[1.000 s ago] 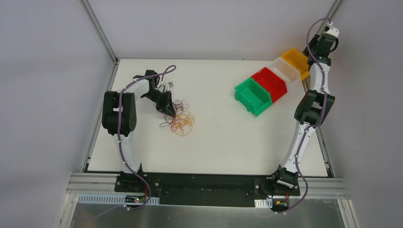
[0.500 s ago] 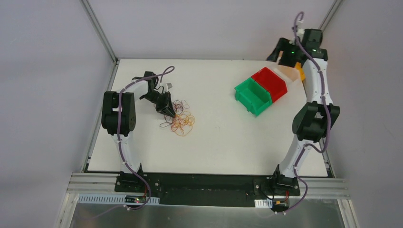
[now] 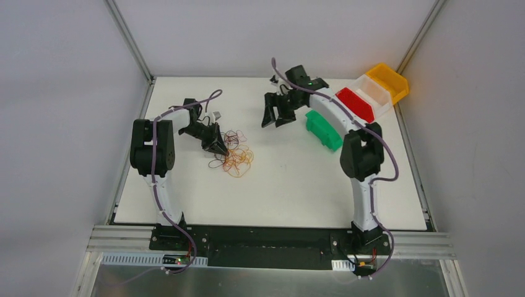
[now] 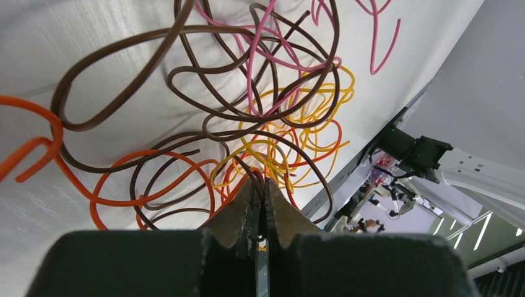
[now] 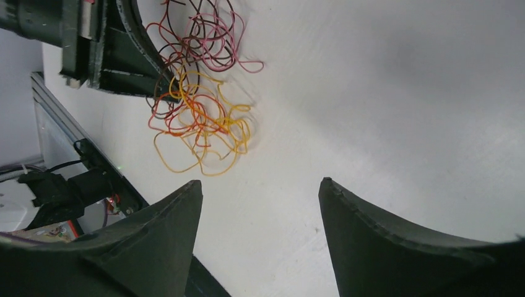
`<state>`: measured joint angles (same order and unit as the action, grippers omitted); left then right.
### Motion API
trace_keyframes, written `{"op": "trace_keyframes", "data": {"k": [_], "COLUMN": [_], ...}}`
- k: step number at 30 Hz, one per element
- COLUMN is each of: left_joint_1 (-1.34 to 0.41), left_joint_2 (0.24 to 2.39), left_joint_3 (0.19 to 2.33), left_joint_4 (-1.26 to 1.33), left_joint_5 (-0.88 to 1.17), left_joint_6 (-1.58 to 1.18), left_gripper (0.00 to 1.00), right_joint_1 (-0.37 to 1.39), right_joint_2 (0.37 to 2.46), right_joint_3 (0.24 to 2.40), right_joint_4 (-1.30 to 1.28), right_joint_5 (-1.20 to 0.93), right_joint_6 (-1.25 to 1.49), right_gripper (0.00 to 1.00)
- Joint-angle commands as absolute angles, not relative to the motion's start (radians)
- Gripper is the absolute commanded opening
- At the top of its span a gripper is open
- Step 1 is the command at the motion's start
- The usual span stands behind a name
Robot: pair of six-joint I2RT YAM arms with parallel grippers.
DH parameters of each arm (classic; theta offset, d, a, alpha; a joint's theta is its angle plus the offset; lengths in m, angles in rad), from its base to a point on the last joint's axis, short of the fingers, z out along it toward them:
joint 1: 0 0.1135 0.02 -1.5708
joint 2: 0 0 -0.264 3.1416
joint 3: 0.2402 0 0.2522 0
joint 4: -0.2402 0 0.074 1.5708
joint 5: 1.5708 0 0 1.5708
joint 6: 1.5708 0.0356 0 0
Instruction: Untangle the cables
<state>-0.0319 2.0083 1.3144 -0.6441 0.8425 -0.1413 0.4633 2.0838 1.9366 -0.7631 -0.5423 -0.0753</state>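
**Left gripper.** The left gripper [image 3: 220, 147] is down at the table [image 3: 297, 192], with its tip at the left edge of the cables [image 3: 235, 153]. In the left wrist view the two fingers [image 4: 238, 207] are nearly closed, with a narrow gap visible between them. Brown and orange strands of the cables [image 4: 266, 124] run right up to the tip of the left gripper [image 4: 260, 193]. A thin dark line sits in the gap between the fingers. The views do not show whether it is a pinched strand.

**Right gripper.** The right gripper [image 3: 276, 119] hangs above the table, near the far edge and well apart from the tangle. Its jaws are spread wide. In the right wrist view the two fingers [image 5: 167, 247] frame bare table surface. Nothing lies between them at the right gripper [image 5: 260, 184], and nothing touches either pad.

**Cables.** The cables [image 5: 198, 99] lie as one loose knot of thin curly wires on the left half of the table. Brown, pink, orange and yellow loops overlap each other, and single orange and yellow loops stray out at the near side.

**Other items.** A green bin [image 3: 323, 130], a red bin [image 3: 355, 103], a clear bin [image 3: 376, 93] and a yellow bin [image 3: 389, 79] stand in a diagonal row at the far right corner. The right arm crosses over the green and red ones.
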Motion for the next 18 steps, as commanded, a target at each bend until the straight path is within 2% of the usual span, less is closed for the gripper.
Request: {"op": "trace_keyframes", "data": {"k": [1, 12, 15, 18], "left_joint_1": [-0.032, -0.027, -0.02, -0.007], "left_joint_2": [1.979, 1.962, 1.953, 1.932], "left_joint_3": [1.289, 1.242, 1.244, 1.243], "left_joint_4": [-0.637, -0.623, -0.623, -0.623], "left_joint_5": [0.876, 0.871, 0.876, 0.887], "left_joint_6": [-0.137, -0.127, -0.13, -0.133], "left_gripper": [0.0, 0.0, 0.0, 0.0], "right_joint_1": [0.576, 0.683, 0.695, 0.696], "right_joint_2": [2.228, 2.485, 2.514, 2.525], "right_joint_3": [2.08, 2.279, 2.282, 2.278], "right_joint_4": [-0.714, -0.617, -0.585, -0.574], "right_joint_5": [-0.486, -0.361, -0.329, -0.308], "right_joint_6": [-0.046, -0.07, -0.087, -0.097], "right_gripper": [0.74, 0.72, 0.64, 0.46]}}
